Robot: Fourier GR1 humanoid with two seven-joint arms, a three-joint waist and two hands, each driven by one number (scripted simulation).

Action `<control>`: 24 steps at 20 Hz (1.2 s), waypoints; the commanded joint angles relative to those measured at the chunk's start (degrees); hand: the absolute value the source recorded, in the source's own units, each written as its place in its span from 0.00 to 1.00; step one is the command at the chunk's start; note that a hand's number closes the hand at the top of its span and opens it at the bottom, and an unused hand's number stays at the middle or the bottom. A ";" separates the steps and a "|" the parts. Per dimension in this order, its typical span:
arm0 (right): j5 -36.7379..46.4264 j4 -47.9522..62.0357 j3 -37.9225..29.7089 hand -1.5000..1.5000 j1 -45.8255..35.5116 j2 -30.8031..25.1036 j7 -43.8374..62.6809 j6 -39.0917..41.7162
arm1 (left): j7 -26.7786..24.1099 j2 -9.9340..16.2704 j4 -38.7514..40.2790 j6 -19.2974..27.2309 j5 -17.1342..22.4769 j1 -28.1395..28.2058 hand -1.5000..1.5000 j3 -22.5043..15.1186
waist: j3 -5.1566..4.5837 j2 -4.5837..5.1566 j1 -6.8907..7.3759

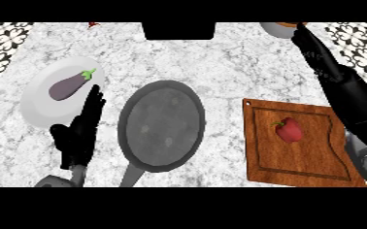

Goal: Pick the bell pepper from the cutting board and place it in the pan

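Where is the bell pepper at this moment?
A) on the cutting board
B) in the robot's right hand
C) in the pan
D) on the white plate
A: the red bell pepper lies on the wooden cutting board, right of the pan, which holds nothing; no hand touches it.

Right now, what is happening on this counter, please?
Nothing is held yet. The red bell pepper lies on the wooden cutting board at the right, untouched. The grey pan stands in the middle with nothing in it. The right hand is stretched far up along the right edge, away from the pepper. The left hand rests open, fingers up, beside a white plate holding an eggplant.
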 commanded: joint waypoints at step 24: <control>1.33 11.86 -10.70 0.00 9.75 -17.00 -36.46 28.53 | 9.07 15.76 15.16 -10.13 -0.85 -5.09 0.50 10.44 | 0.43 2.08 0.63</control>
